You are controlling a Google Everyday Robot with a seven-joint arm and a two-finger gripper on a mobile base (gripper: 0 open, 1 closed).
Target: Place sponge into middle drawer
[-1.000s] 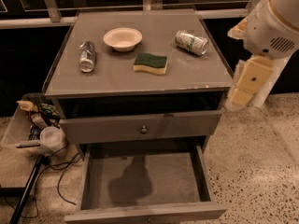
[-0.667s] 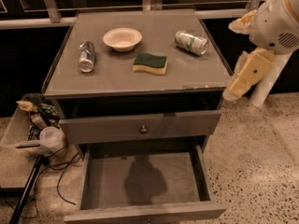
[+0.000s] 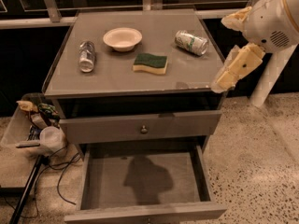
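The sponge (image 3: 150, 63), yellow with a dark green top, lies flat on the cabinet top, right of centre. The middle drawer (image 3: 184, 171) is pulled open, its bare grey floor showing only a shadow. My gripper (image 3: 222, 84) hangs off the cabinet top's right front corner on the cream arm, to the right of the sponge and apart from it, above and right of the open drawer. It holds nothing that I can see.
A white bowl (image 3: 122, 38) sits behind the sponge, a can (image 3: 191, 42) lies at the back right, and a bottle (image 3: 86, 56) lies at the left. A drawer front with a round knob (image 3: 143, 129) sits above the open drawer. A cluttered tub (image 3: 35, 125) and cables are on the floor at left.
The arm has swung up and a little left, bringing the gripper closer to the cabinet top's right front corner. The sponge and the drawer have not moved.
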